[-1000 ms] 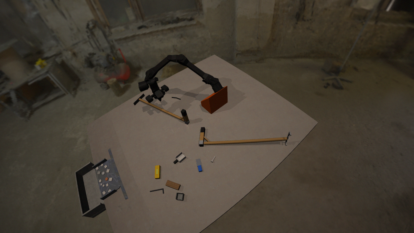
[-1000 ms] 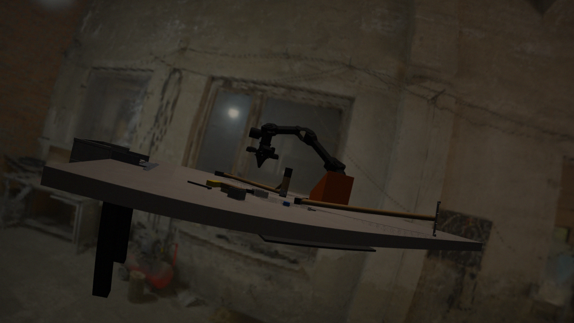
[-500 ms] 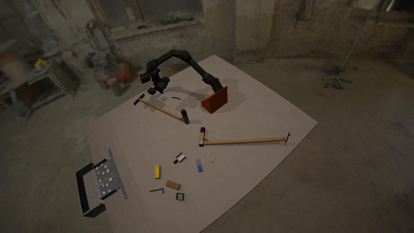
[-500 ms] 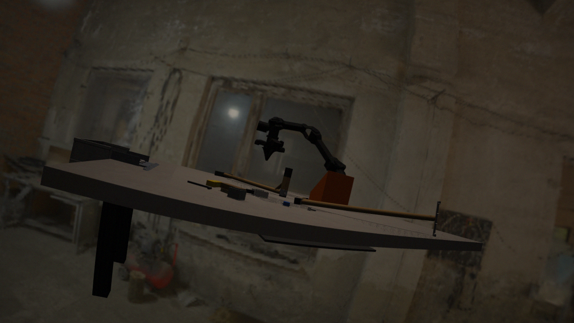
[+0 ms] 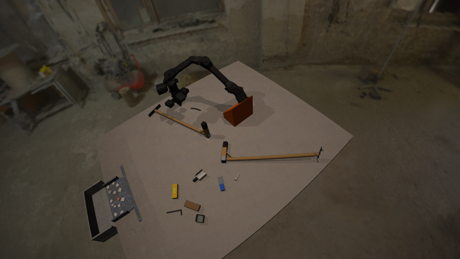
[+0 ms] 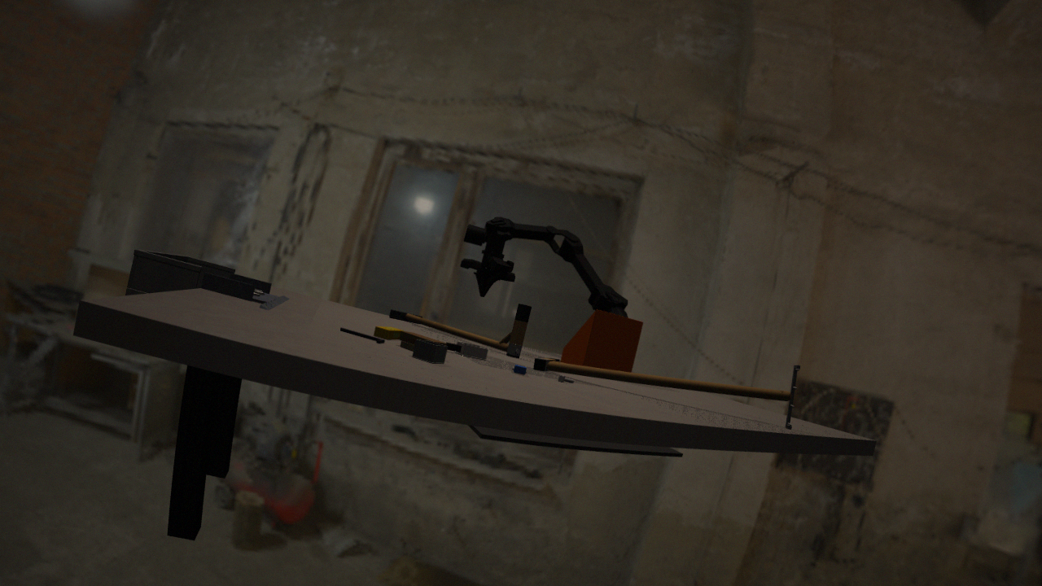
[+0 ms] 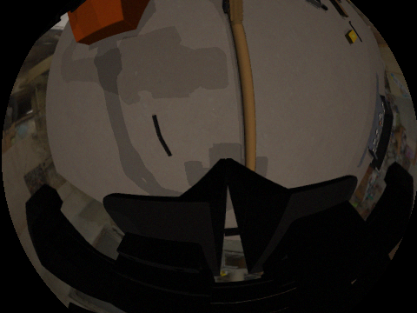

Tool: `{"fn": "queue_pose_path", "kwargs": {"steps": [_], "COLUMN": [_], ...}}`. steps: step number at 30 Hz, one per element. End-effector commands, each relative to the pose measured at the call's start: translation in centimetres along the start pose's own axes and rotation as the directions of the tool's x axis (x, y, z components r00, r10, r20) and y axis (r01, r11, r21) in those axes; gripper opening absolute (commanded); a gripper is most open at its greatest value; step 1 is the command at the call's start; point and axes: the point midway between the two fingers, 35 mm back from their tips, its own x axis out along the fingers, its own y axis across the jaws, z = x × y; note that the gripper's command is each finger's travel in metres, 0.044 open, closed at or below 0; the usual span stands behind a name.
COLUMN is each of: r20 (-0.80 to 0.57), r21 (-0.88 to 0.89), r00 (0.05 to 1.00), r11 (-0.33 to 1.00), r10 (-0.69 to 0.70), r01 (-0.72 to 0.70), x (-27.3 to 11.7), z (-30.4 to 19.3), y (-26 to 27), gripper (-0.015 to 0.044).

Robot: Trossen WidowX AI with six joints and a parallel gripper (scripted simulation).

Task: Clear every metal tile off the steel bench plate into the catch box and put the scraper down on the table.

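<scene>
My gripper (image 5: 180,104) (image 6: 483,293) (image 7: 225,163) is shut and empty, its fingertips together in the air above the table near the long scraper. The long scraper (image 5: 180,121) (image 6: 451,329) (image 7: 248,96) lies on the table, with a wooden handle, a dark blade at the far left end and an upright grip block at the other. The steel bench plate (image 5: 127,188) lies at the table's left edge. Several small pale metal tiles (image 5: 122,199) and an orange round one (image 5: 118,199) lie on it. The dark-walled catch box (image 5: 91,212) (image 6: 164,275) adjoins the plate's outer side.
A toothed rake (image 5: 273,157) (image 6: 655,378) lies right of centre. A thin black rod (image 5: 195,108) (image 7: 162,135) lies near the orange base (image 5: 239,112). Toward the front are a yellow box (image 5: 174,191), a brown block (image 5: 192,205), a hex key (image 5: 175,210) and a blue-handled tool (image 5: 221,187).
</scene>
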Motion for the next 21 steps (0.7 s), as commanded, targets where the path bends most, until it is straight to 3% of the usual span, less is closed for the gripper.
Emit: {"fn": "queue_pose_path", "kwargs": {"steps": [1, 21], "r20": [0.008, 0.009], "r21": [-0.010, -0.025], "r00": [1.000, 1.000], "r11": [1.000, 1.000], "r10": [0.005, 0.005], "r01": [-0.005, -0.004], "x": [1.4, 6.5], "z": [0.1, 0.0], "y": [-0.1, -0.4], "gripper": [0.0000, 0.0000]}}
